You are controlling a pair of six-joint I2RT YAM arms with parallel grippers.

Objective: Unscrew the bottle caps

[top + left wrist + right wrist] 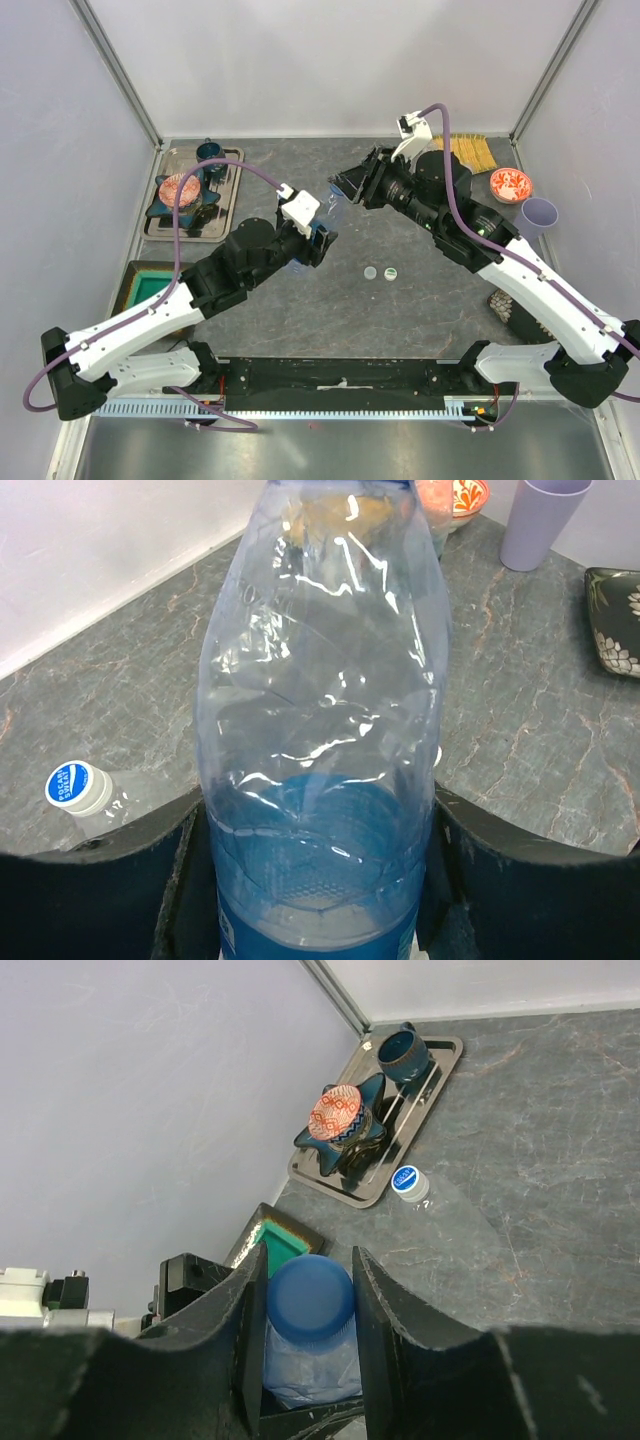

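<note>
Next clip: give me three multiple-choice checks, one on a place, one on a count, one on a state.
1. The lilac cup stands: A on a tray; B at the far right of the table; C in a gripper.
2. Loose caps on the table: A none; B two; C four.
3. The left gripper is: A open; B shut on the cup; C shut on the blue-labelled bottle.
Key: 1B, it stands beside the red bowl; 2B, two discs lie side by side; 3C, its fingers clamp the bottle.
</note>
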